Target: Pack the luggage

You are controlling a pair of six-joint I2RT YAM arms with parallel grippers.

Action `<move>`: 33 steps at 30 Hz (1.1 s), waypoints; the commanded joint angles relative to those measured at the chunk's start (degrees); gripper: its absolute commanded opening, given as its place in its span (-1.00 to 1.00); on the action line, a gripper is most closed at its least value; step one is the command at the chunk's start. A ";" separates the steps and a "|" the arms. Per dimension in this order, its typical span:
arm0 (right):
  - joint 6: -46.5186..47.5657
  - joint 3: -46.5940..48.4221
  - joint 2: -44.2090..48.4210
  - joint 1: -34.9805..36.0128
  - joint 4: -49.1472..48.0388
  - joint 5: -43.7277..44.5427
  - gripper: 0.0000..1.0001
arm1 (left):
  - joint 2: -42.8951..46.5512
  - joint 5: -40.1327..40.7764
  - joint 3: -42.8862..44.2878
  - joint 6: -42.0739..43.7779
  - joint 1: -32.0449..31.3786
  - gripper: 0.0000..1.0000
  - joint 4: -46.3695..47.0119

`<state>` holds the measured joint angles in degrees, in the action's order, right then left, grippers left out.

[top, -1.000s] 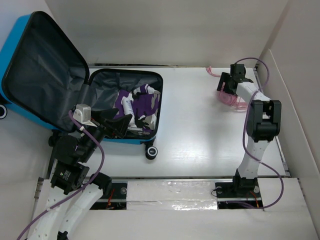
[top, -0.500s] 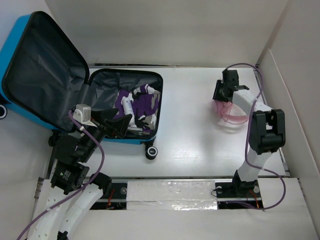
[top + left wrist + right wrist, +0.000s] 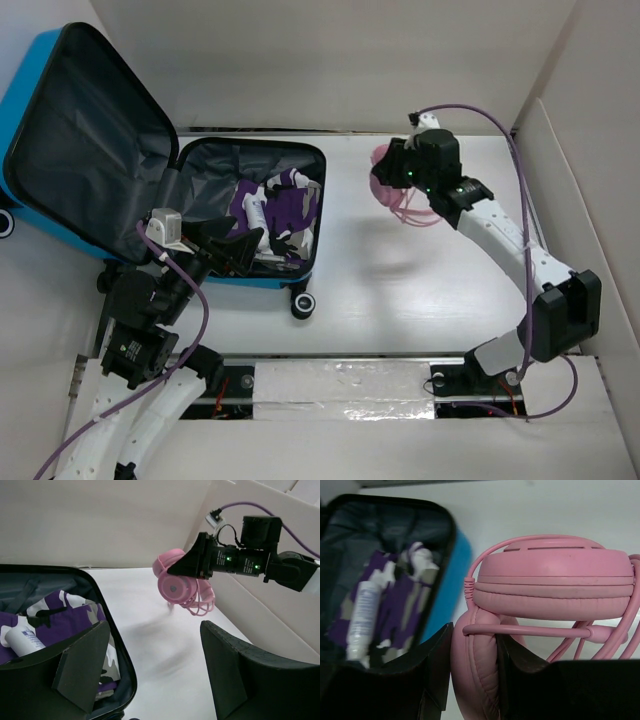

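Walled by pale panels [image 3: 330, 60], the white tabletop [image 3: 400, 290] holds the open luggage [image 3: 90, 140] at upper left, the left gripper [image 3: 238, 248] gaping empty over its near rim, while the right gripper [image 3: 395, 182] clamps pink headphones [image 3: 379, 168] right of centre.

Toward 1 o'clock of white table [image 3: 400, 290], pink headphones [image 3: 381, 183] hung clear of surface, faint shadow beneath, earcups pressed together, pink cable [image 3: 202, 600] looped at their 4 o'clock. Toward 10 o'clock, purple camouflage cloth [image 3: 291, 208] lay crumpled; white tube [image 3: 257, 212] rested on its 9 o'clock side.
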<state>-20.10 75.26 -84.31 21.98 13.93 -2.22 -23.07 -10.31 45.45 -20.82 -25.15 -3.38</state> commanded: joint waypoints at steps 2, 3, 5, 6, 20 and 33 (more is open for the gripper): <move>-2.83 7.43 -0.06 8.33 -12.94 -3.40 -1.00 | 0.39 1.25 0.25 0.52 -0.34 0.41 1.18; -3.45 9.79 -1.98 11.13 -14.45 -4.54 -1.00 | 0.31 1.60 0.43 0.52 -0.34 0.41 1.01; -4.59 13.22 -4.88 13.78 -17.79 -5.42 -1.00 | 0.39 2.31 0.43 0.43 -0.34 0.41 0.92; -4.95 15.07 -8.55 15.01 -18.50 -5.69 -1.00 | 0.39 2.57 0.51 0.43 -0.34 0.41 0.83; -10.31 53.83 -35.02 27.50 -25.10 -14.56 -1.00 | 1.54 7.23 1.39 0.60 -0.34 0.40 0.12; -18.04 69.93 -50.68 29.26 -26.16 -14.49 -0.99 | 5.40 11.89 0.87 -0.10 -0.34 0.35 0.92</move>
<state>-35.83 141.97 -132.60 51.44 -6.35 -17.43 -18.35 -0.34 45.45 -20.86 -25.17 -5.10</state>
